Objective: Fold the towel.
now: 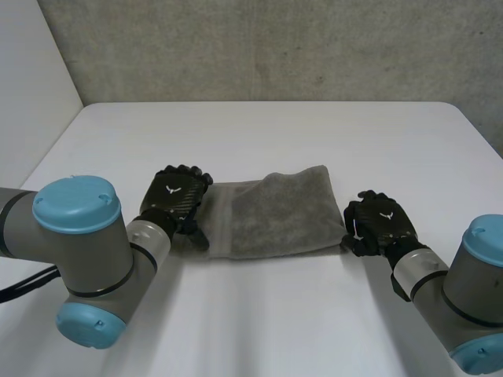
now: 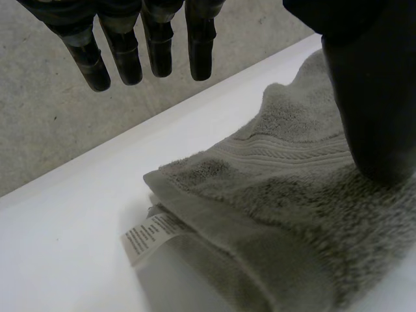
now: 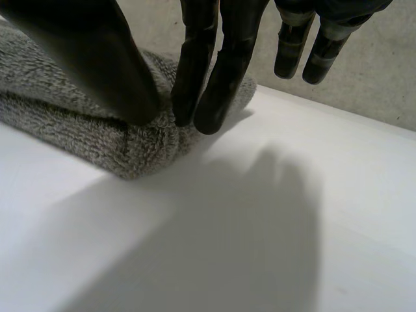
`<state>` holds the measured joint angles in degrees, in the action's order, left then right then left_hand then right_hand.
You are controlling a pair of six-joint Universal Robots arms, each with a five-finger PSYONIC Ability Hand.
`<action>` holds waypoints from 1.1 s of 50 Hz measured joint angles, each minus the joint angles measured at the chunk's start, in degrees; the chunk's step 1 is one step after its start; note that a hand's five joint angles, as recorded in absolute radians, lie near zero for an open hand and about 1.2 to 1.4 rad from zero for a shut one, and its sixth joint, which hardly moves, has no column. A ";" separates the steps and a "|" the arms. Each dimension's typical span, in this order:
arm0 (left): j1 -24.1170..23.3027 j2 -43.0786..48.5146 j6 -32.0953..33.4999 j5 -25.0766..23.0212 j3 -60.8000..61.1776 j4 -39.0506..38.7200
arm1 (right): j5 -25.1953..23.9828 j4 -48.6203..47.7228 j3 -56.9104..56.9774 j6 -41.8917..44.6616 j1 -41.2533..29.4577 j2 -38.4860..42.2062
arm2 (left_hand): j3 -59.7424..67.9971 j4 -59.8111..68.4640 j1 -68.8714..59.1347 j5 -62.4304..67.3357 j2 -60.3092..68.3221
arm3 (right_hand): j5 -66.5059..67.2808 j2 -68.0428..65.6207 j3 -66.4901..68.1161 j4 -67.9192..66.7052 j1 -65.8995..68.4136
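A grey towel (image 1: 271, 216) lies folded into a thick strip in the middle of the white table (image 1: 275, 133). My left hand (image 1: 174, 200) is at its left end. In the left wrist view the thumb (image 2: 370, 97) hovers over the towel (image 2: 273, 195) while the fingers (image 2: 156, 45) stay straight and raised off it. A white label (image 2: 146, 237) sticks out at the near corner. My right hand (image 1: 381, 224) is at the towel's right end, by the front corner. There its thumb (image 3: 84, 45) and two fingers (image 3: 221, 65) pinch the folded end of the towel (image 3: 65, 123).
Bare white tabletop surrounds the towel on all sides. A grey concrete wall (image 1: 275, 47) rises behind the table's far edge. Both forearms lie low over the front of the table.
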<state>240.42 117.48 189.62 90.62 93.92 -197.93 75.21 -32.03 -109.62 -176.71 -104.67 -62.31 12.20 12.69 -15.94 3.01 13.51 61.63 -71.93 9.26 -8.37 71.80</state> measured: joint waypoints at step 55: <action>2.16 -3.99 -0.48 0.34 2.23 0.05 | -22.74 7.10 1.81 6.71 -7.29 -15.02 | 0.00 0.00 0.00 0.00 -0.04 | 4.77 -4.54 0.00 0.00 3.60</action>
<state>242.58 113.49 189.14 90.96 96.15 -197.88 52.48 -24.93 -107.81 -170.00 -111.96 -77.33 12.20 12.69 -15.94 3.01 13.47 66.39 -76.47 9.26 -8.37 75.40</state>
